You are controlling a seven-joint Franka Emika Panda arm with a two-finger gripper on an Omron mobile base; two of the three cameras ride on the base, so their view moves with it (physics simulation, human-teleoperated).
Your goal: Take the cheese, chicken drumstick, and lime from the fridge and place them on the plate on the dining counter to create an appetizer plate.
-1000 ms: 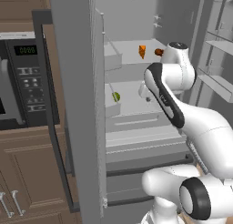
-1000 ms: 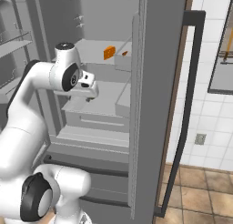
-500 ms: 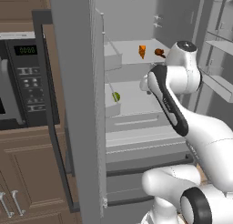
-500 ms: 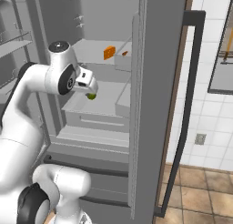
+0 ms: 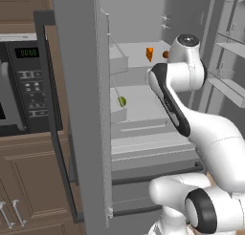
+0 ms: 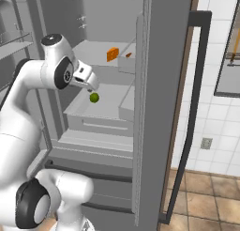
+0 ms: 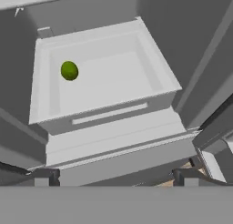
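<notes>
Lime (image 7: 69, 70) | lies ahead of your gripper (image 7: 113, 176), toward the hand view's upper left (on the fridge (image 5: 76, 86) shelf) | gripper wide open, holding nothing

Location: a domestic kitchen, computer-rendered. Evidence: a tall grey fridge (image 5: 81, 110) stands open, with pale shelves and drawers beyond the fingers (image 7: 43, 176) and food on the shelves. A black built-in microwave (image 5: 21, 86) sits among brown panelled cabinets (image 5: 28, 186). White wall tiles (image 6: 218, 127) meet terracotta floor tiles (image 6: 206, 202).
</notes>
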